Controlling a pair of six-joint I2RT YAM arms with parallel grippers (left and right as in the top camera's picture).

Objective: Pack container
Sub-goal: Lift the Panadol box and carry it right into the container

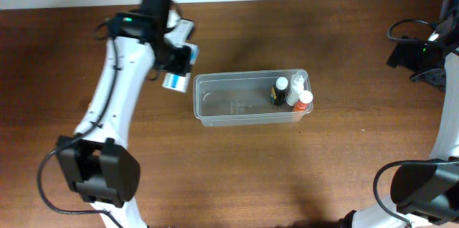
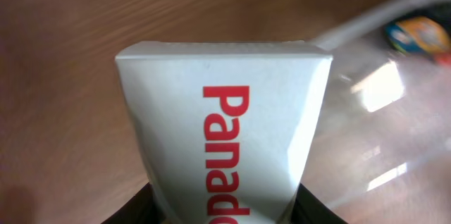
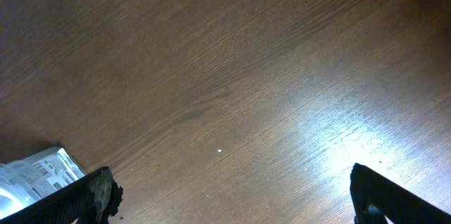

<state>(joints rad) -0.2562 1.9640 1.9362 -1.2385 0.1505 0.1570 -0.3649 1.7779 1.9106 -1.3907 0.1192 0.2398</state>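
The container [image 1: 215, 102] is a clear rectangular tub at the table's middle. Three small bottles stand in its right end: a black one [image 1: 278, 92], a white one [image 1: 296, 87] and an orange one [image 1: 305, 101] with a white cap. My left gripper [image 1: 179, 69] hangs just off the tub's left end, shut on a white box [image 1: 175, 80]. In the left wrist view this box [image 2: 225, 125] bears red lettering and sits between my black fingers [image 2: 317, 213], with the tub's rim [image 2: 373, 21] to the right. My right gripper [image 3: 232, 199] is open over bare wood at the far right [image 1: 412, 56].
The clear tub's right end shows at the lower left of the right wrist view. Brown wooden tabletop [image 1: 287, 171] surrounds the tub. Both arm bases stand at the near edge.
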